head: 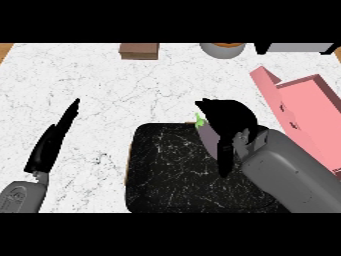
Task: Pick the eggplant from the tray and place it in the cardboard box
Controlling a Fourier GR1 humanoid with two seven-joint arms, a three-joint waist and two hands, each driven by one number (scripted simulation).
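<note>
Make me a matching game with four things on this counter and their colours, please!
Things:
1. tray
2. box
3. eggplant
4. counter

Colours:
A. white with grey veins
B. dark purple with a green top
C. pink
D. black with pale streaks

Pairs: 1-D, 2-C, 3-B, 4-A.

The right hand curls round the eggplant above the tray.

eggplant (206, 135) mostly under right hand (230, 120)
</note>
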